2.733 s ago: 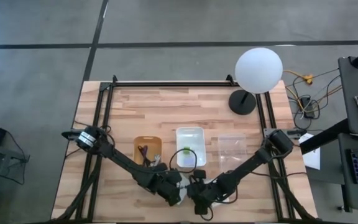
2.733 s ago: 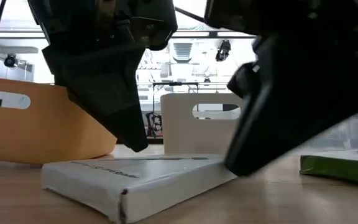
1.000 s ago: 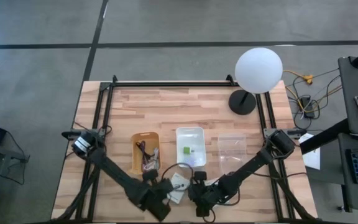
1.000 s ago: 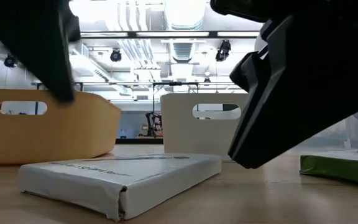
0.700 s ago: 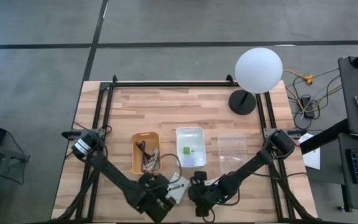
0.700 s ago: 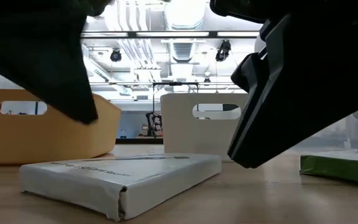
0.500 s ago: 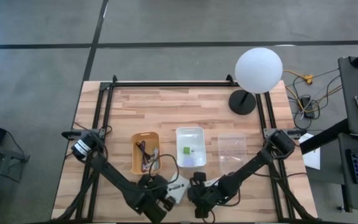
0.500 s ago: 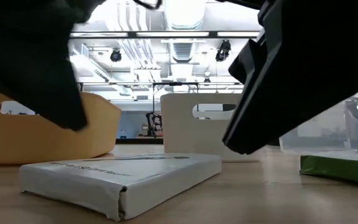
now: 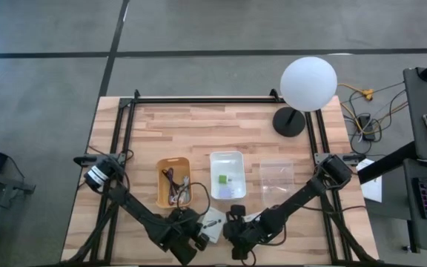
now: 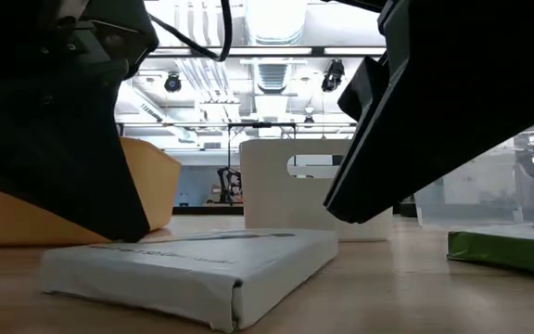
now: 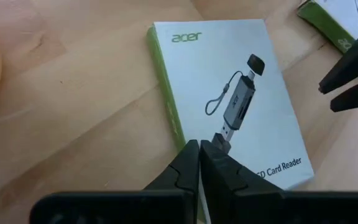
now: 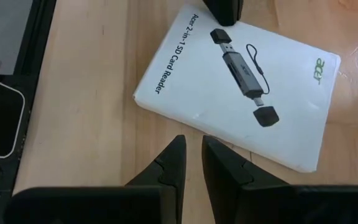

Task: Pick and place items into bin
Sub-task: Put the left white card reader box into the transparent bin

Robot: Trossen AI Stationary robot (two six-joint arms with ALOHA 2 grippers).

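Note:
A white card-reader box (image 11: 241, 93), one of the items, lies flat on the wooden table near its front edge; it also shows in the high view (image 9: 215, 220). My left gripper (image 11: 199, 145) is shut, with its tips down on the box's top. My right gripper (image 12: 191, 144) hangs just short of the box's opposite edge, over bare wood. Its fingers stand a narrow gap apart with nothing between them. Behind the box stand an orange bin (image 9: 173, 182) with cables in it and a white bin (image 9: 227, 176) holding a small green block. My left gripper has its shut fingertips set on the box's top face (image 11: 185, 127), close to the green long edge and toward the lettered end. The fingers slant down from the table's left and near side. The box lies flat on the table under them.
A clear bin (image 9: 276, 176) stands to the right of the white one. A green box (image 10: 503, 249) lies on the table to the right. A globe lamp (image 9: 308, 83) stands at the far right corner. Black frame rails run along both sides.
My left gripper has come down toward the white box, rolling about its own axis, and its shut tips have landed on the box's top. The box has turned a little on the table.

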